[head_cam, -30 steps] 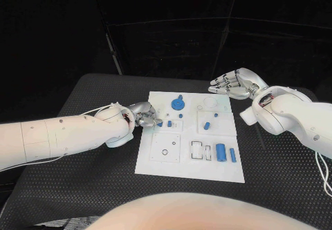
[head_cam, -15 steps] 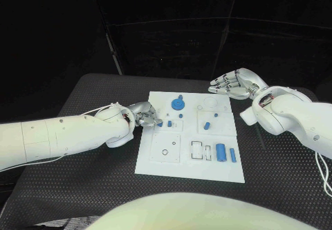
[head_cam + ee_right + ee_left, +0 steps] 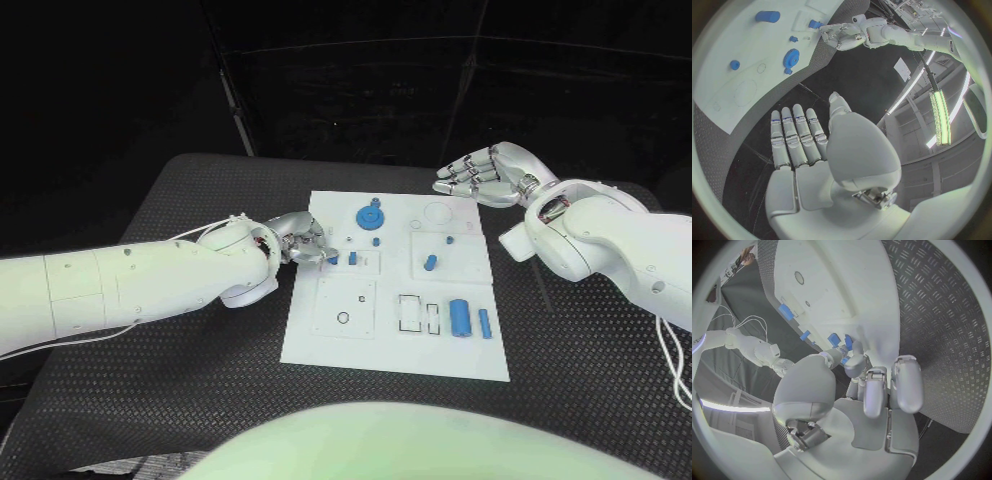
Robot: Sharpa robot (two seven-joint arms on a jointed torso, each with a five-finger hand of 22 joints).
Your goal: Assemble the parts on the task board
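Head view, task board: the white task board [image 3: 397, 345] lies in the middle of the black table [image 3: 173, 330], between the two hands.
Change since earlier: none that can be made out; both hands and every blue part sit where they did a second ago.
Left hand: the left hand [image 3: 299, 240] stays at the board's left edge, fingers curled in toward a small blue part [image 3: 333, 258] just off its fingertips.
Left hand, grip: the left wrist view has the fingertips [image 3: 856, 361] right against two small blue parts [image 3: 841, 341]; I cannot tell whether one is pinched or only touched.
Right hand: the right hand [image 3: 486, 175] hovers off the board's far right corner, fingers straight, side by side, holding nothing [image 3: 807, 137].
Parts by the right hand: the blue gear [image 3: 371, 214] and a white round recess [image 3: 438, 213] lie on the board just inboard of it.
Other parts: a large blue cylinder [image 3: 460, 318] and a slimmer blue peg [image 3: 485, 324] stand well away from both hands, at the board's near right.
Hidden: the left hand's palm covers whatever lies under its fingers.
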